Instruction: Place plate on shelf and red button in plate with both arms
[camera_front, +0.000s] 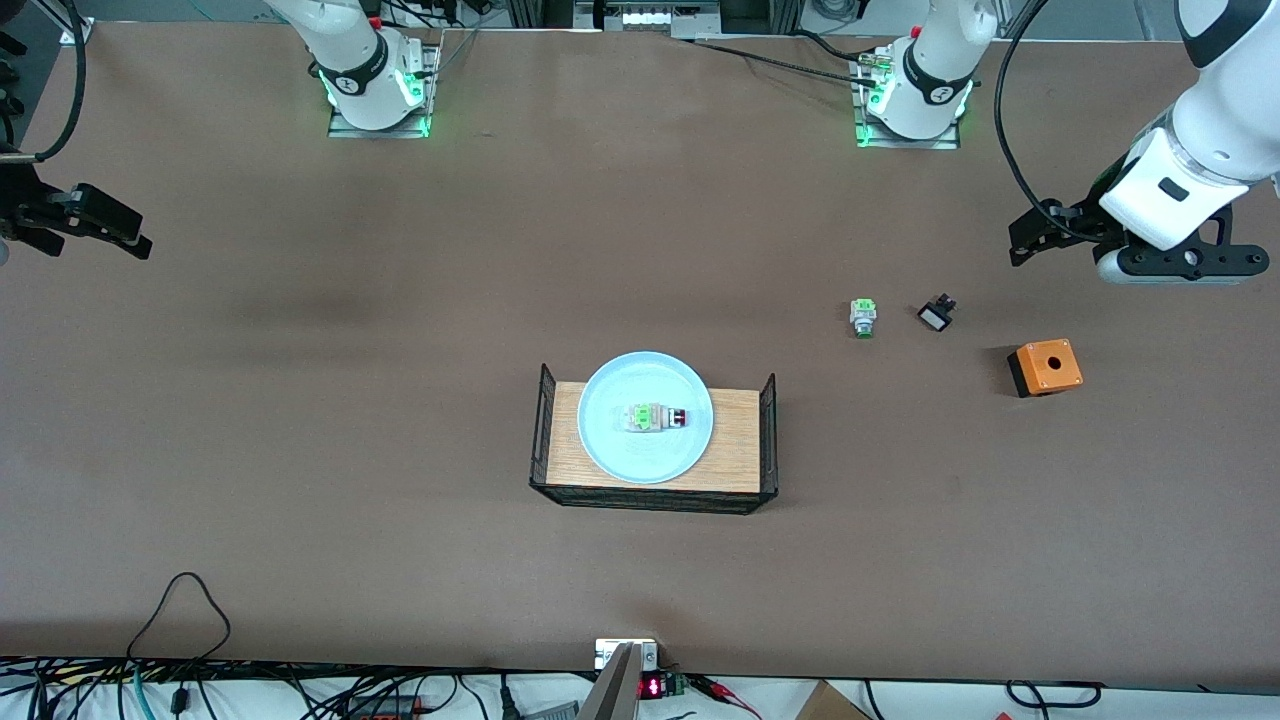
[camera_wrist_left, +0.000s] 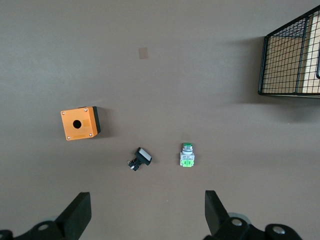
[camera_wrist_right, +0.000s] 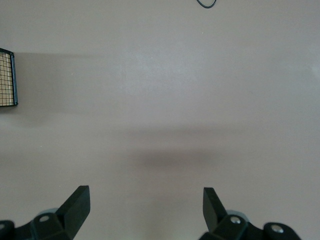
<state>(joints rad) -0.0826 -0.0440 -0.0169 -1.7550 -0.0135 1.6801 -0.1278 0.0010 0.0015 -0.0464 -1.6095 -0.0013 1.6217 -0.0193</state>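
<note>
The right pincer (camera_wrist_right: 144, 196) hangs over bare brown bench (camera_front: 300, 450) at the right arm's end. Its fingers are spread wide and hold nothing, and nothing lies under it.

Toward the middle of the bench stands a wooden-floored rack with black wire-mesh ends (camera_front: 735, 440). On its board sits the round, shallow, pale-blue plate (camera_front: 600, 440), whose rim slightly overhangs the board edge farther from the front camera. The small push-button switch with a white-grey body, green block and dark red cap (camera_front: 657, 417) lies on its side near the plate's centre, inside the rim.

Toward the left arm's end, well apart from the rack, lie three loose parts: a similar switch with a green cap (camera_front: 862, 317), a small black part with a white face (camera_front: 936, 315) just beside it, and an orange box with a hole in its top (camera_front: 1045, 367) nearer the front camera.

The left pincer (camera_wrist_left: 146, 197) is over the bench near those parts, fingers wide apart and empty.

Both placements look done, so the step in hand is probably standing clear. To do that well, I would keep both pincers open and high. The left arm should travel away from the loose parts rather than across them (the green-capped switch is easily knocked), and neither arm should pass low over the rack.
</note>
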